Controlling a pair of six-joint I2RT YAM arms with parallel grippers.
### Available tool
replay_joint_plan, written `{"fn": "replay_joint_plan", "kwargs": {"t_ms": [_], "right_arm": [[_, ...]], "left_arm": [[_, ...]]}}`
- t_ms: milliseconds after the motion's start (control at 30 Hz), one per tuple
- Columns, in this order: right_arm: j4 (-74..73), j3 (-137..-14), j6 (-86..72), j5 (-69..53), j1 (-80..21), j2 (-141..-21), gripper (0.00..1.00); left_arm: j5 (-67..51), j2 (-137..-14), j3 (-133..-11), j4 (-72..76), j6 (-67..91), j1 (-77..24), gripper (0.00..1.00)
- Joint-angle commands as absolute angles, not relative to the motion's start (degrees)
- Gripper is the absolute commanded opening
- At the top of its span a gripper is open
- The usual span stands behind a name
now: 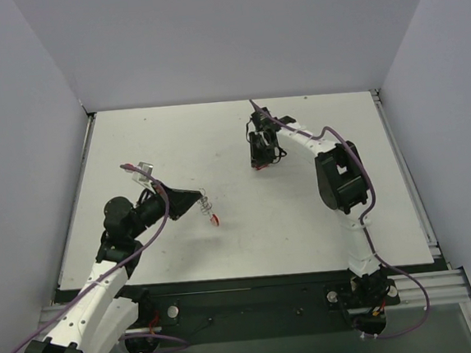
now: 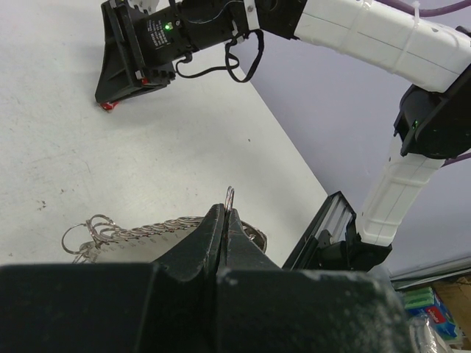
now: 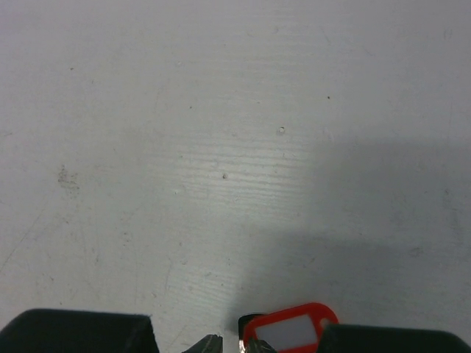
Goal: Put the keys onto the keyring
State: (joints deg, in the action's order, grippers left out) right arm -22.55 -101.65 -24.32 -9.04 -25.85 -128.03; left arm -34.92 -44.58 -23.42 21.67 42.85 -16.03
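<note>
left gripper (image 2: 224,213) clamped on keyring (image 2: 132,233), right gripper (image 1: 258,163) at keys (image 3: 291,329) on table (image 3: 221,110), hold unclear

The keys (image 3: 291,329) run off the bottom edge of the right wrist view, one end tucked behind the right gripper (image 3: 235,344), and I can't tell if it's pinching them. From above they're a mere red speck. In the left wrist view, the left gripper (image 2: 223,213) blocks the red clip of the keyring (image 2: 147,230).

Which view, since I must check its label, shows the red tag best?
Right wrist: the red tag sits at the bottom edge, pale centre visible. Left wrist shows just a red corner under the right tool; top view, a speck.
</note>
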Motion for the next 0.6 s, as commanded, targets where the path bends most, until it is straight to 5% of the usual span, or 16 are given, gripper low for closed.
{"fn": "replay_joint_plan", "kwargs": {"t_ms": [0, 267, 433, 567], "right_arm": [[-25.8, -103.6, -24.6, -7.3, -25.5, -129.9, 0.21], [-26.2, -103.7, -24.8, -6.4, -25.4, -130.3, 0.18], [-26.5, -103.6, -24.5, -6.3, -25.5, -130.4, 0.02], [-26.5, -103.2, -24.3, -6.3, -25.5, -129.6, 0.0]], "left_arm": [[-36.1, -43.9, -23.4, 26.4, 43.1, -15.6, 0.0], [-36.2, -43.2, -23.0, 27.1, 43.7, -15.6, 0.0], [-36.2, -42.9, -23.0, 26.7, 43.7, -15.6, 0.0], [-36.3, -42.6, -23.1, 26.6, 43.7, -15.6, 0.0]]}}
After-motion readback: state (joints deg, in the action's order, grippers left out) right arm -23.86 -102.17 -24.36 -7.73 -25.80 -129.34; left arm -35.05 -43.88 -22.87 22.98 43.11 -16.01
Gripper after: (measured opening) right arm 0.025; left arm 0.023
